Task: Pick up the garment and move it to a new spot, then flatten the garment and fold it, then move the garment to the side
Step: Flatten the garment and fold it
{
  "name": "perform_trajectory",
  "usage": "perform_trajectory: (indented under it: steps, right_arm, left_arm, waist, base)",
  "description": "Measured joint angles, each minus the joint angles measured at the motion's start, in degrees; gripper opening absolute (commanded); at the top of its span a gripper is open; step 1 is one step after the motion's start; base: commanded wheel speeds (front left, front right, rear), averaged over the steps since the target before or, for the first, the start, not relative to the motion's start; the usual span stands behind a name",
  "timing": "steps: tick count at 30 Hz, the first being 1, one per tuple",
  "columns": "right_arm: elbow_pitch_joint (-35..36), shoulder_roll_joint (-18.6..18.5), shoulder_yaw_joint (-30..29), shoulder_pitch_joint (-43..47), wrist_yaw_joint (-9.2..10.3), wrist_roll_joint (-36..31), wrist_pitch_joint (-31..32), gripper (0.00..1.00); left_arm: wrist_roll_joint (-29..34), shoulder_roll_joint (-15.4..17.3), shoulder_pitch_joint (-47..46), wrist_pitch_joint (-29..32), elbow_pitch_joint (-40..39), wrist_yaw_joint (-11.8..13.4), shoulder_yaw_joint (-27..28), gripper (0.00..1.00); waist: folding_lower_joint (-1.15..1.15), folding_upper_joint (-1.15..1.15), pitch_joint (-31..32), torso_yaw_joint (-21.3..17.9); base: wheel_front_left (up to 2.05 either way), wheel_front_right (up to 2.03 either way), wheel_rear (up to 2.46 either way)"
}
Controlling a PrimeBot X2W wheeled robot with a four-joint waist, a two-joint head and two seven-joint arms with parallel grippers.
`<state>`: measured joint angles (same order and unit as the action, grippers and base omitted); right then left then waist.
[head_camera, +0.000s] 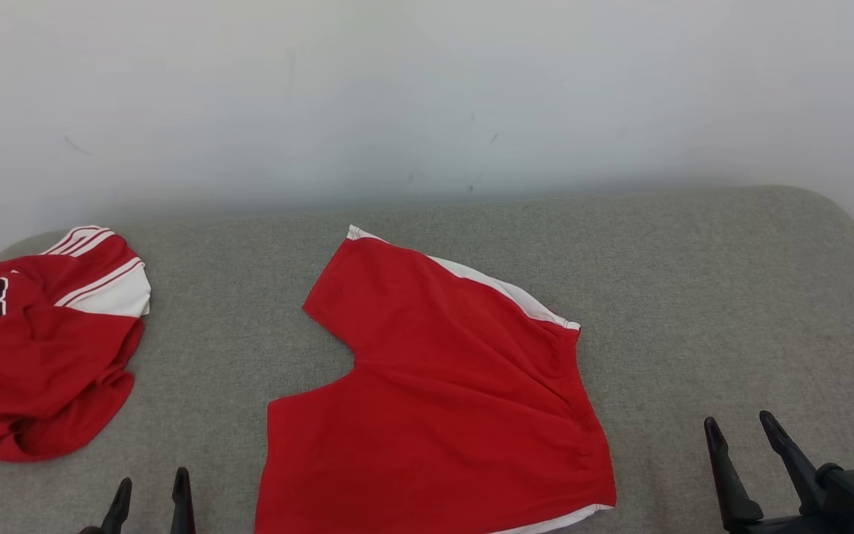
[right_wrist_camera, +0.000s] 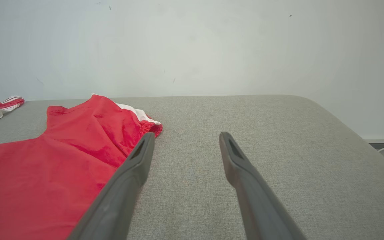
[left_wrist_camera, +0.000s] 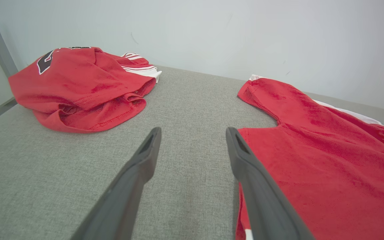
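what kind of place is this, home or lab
Most likely a test station for folding clothes, not a home: a grey fabric table against a bare white wall, with red shorts and a red numbered jersey laid out.

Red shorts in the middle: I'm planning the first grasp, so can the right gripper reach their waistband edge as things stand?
Probably yes. The right gripper stands open beside the red shorts, and only bare grey padding lies between it and the gathered waistband; nothing blocks the way.

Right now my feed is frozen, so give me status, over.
Left gripper and right gripper open, empty. Red shorts spread on grey pad, ungripped. Crumpled jersey at left, clear of them.
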<state>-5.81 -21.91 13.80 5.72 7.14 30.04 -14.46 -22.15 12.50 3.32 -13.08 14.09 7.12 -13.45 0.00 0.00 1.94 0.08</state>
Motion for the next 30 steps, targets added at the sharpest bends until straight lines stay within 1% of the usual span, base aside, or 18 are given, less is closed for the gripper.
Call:
perform_trajectory:
  steps: [18, 30]
  right_arm:
    - [1.05, 1.52, -1.93, 1.01, 0.0, -3.0, 1.96, 1.0]
    - [2.11, 1.96, -2.44, 1.09, 0.0, -3.45, 3.34, 1.0]
  left_arm:
    - [3.07, -0.88, 0.29, 3.85, -2.48, 0.0, 1.55, 1.0]
    - [4.0, -1.46, 1.2, 5.55, -4.08, 0.0, 2.07, 1.0]
  waist:
    - [0.0, 0.0, -0.3, 0.37]
    - [0.0, 0.0, -0.16, 0.67]
  base:
    - [0.0, 0.0, 0.0]
    - [0.0, 0.0, 0.0]
